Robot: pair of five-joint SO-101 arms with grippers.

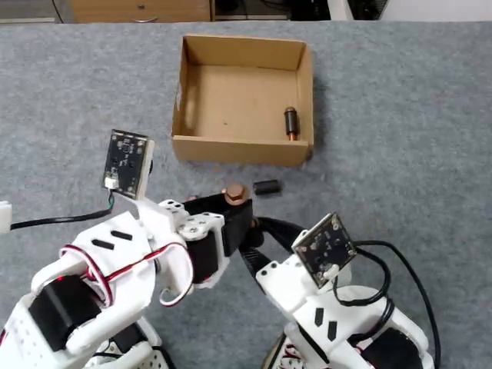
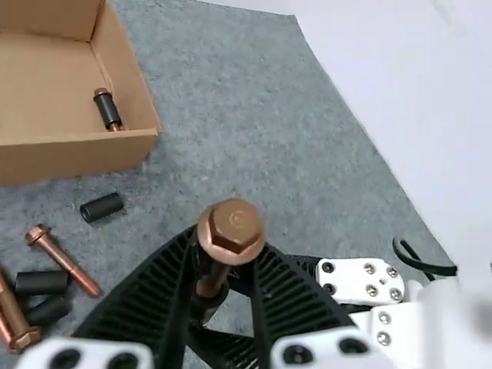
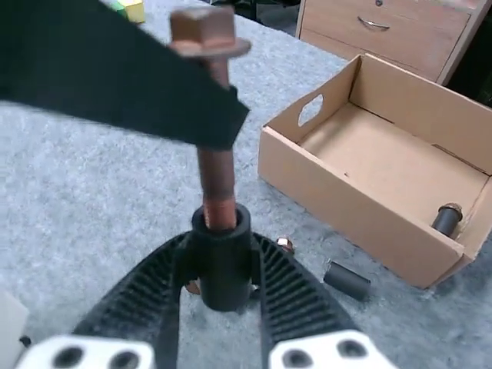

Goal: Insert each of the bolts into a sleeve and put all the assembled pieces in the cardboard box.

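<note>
My left gripper [image 2: 217, 288] is shut on a copper bolt [image 2: 231, 229], held upright with its hex head on top. Directly under it, my right gripper [image 3: 221, 270] is shut on a black sleeve [image 3: 222, 244], and the tip of the bolt [image 3: 215, 165] sits in the sleeve's mouth. From above, the bolt's head [image 1: 234, 192] shows in front of the cardboard box [image 1: 238, 150]. One assembled piece [image 1: 290, 123] lies inside the box by its right wall. A loose sleeve [image 1: 265, 187] lies on the mat just in front of the box.
More loose parts lie on the grey mat near the left gripper: a bolt [image 2: 61, 259], two black sleeves [image 2: 38, 282], and another bolt [image 2: 11, 319]. A wooden drawer unit [image 3: 384, 31] stands behind the table.
</note>
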